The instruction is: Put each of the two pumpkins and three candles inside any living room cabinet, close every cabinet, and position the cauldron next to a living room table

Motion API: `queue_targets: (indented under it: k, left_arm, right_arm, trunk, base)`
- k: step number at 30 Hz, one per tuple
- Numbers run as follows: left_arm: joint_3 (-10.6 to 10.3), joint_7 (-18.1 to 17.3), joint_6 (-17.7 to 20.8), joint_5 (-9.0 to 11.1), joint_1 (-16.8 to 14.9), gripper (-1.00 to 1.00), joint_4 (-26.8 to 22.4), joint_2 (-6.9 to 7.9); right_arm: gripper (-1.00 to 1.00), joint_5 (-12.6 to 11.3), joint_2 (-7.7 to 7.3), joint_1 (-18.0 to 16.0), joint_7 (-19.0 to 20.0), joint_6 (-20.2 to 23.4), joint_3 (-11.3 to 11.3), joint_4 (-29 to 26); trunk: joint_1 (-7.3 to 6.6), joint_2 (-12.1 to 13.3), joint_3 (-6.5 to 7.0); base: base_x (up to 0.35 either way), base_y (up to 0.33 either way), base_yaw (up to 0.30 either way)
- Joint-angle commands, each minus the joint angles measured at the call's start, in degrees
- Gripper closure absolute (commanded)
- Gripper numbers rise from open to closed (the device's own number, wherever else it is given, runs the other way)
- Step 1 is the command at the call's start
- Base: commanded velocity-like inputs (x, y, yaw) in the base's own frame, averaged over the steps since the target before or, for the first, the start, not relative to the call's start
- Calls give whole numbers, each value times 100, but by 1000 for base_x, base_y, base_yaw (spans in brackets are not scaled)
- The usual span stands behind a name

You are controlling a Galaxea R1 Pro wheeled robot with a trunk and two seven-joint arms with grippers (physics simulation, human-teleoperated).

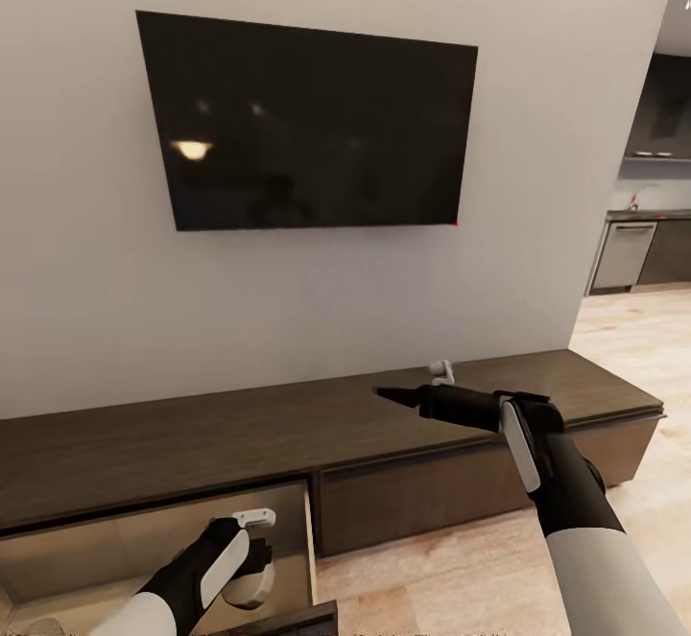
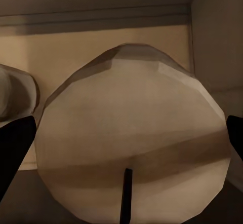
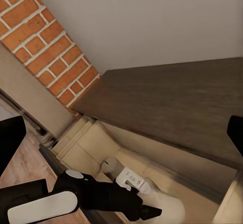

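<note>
Nearest to us, our left gripper (image 1: pixel 251 559) reaches down into the pulled-out drawer (image 1: pixel 309 540) at the left end of the cabinet (image 1: pixel 288 425). In the left wrist view a candle (image 2: pixel 134 133) sits between the two dark fingertips (image 2: pixel 15 143), cream-beige with a dark wick; the fingers stand spread at either side of it, and we cannot tell whether they touch it. A second candle (image 2: pixel 15 92) lies just beside it, partly cut off at the frame edge, resting on the drawer's pale beige floor. In the right wrist view we see the same drawer from above, with the left arm (image 3: pixel 96 196) reaching in and a pale rounded candle (image 3: pixel 169 206) at its tip.

Our right gripper (image 1: pixel 408 394) hangs over the cabinet's dark-brown top, pointing toward the left, holding nothing; in the right wrist view its fingertips (image 3: pixel 10 138) sit wide apart at the frame edges. The cabinet front below it is closed.

Behind the cabinet a black television (image 1: pixel 312 123) hangs on the pale wall (image 1: pixel 96 281). A brick wall (image 3: pixel 45 41) meets the cabinet's left end. Farthest off, at the right, grey kitchen cupboards (image 1: pixel 633 252) stand beyond the light wooden floor (image 1: pixel 633 329).
</note>
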Motion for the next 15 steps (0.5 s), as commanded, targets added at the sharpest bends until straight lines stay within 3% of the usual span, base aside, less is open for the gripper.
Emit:
queue_targets:
  k: [1, 15]
  left_arm:
    - [-26, 48, 12, 47, -5, 100, -10, 2]
    - [-21, 48, 12, 47, -5, 100, -24, -2]
  right_arm:
    - [-100, -8, 0, -4, 13, 26, -4, 0]
    - [-100, -8, -2, -4, 13, 26, -4, 0]
  trunk:
    - [21, -44, -24]
    - [329, -606, -276]
  base:
    - [0, 0, 0]
    - [0, 0, 0]
